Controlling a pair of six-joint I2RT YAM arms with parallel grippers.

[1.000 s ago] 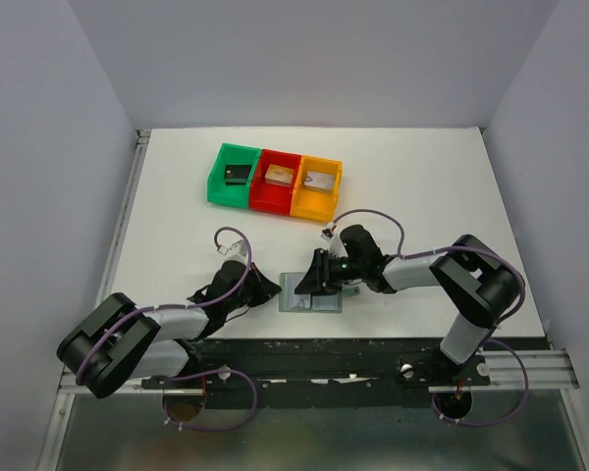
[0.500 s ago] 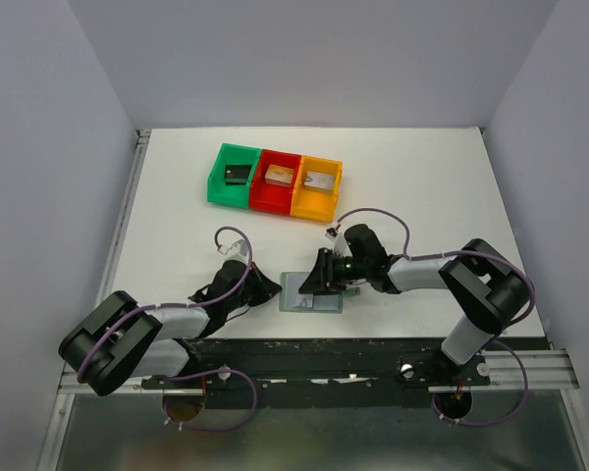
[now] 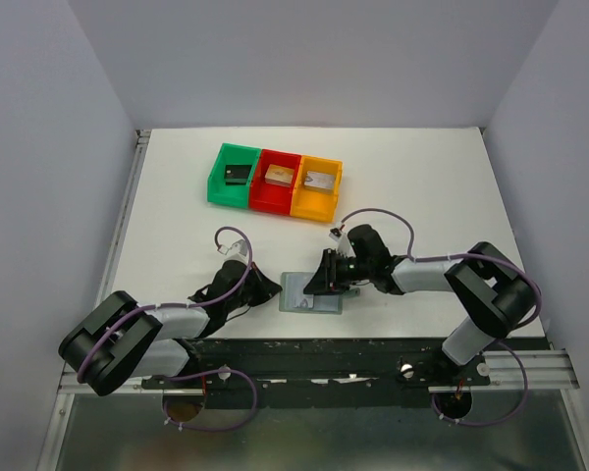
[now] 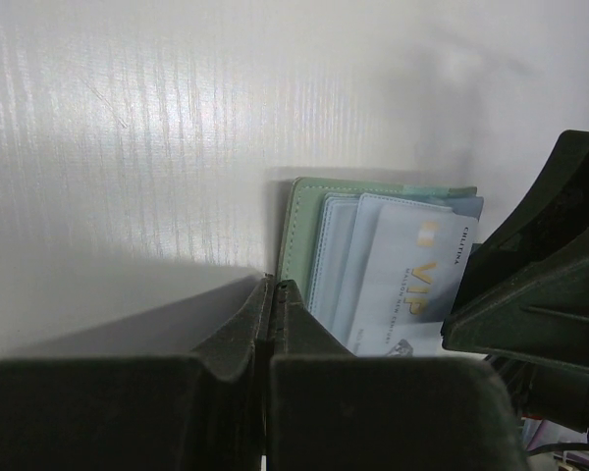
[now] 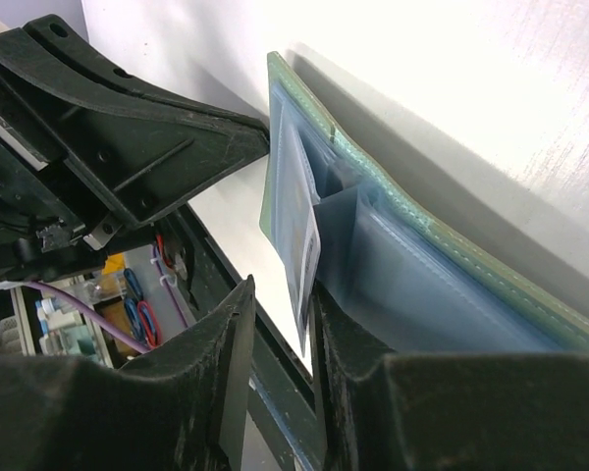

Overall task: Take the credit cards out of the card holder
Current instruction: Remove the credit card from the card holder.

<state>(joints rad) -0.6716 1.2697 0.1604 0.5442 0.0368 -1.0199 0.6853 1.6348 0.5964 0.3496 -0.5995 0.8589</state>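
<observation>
The right gripper point(image 5: 283, 296) has its jaws narrowly apart, straddling the lower edge of a pale credit card point(image 5: 302, 231) that sticks out of the card holder point(image 5: 442, 257). The card lies against one finger, and bright table shows between it and the other, so it is not clamped. The card holder lies open and flat, its green stitched border outermost and its blue-grey pockets stepped inward. In the left wrist view the same card lies over those pockets, printed VIP point(image 4: 412, 280).

The left gripper point(image 4: 272, 299) has its fingers pressed together with nothing between them. Its tip sits at the card holder's left edge, touching or just beside the green border; which one cannot be told. The two grippers face each other across the holder, with little room between them.

In the top view the holder rests near the front edge of the white table point(image 3: 422, 177), just behind the black rail point(image 3: 353, 345) that carries the arm bases. Bare table lies to the right of the holder and behind it. Well back from both grippers a green bin point(image 3: 219, 188), a red bin point(image 3: 272, 202) and an orange bin point(image 3: 311, 207) stand touching in a row, each holding a small block. Pale walls close the table on the left, right and far sides.
</observation>
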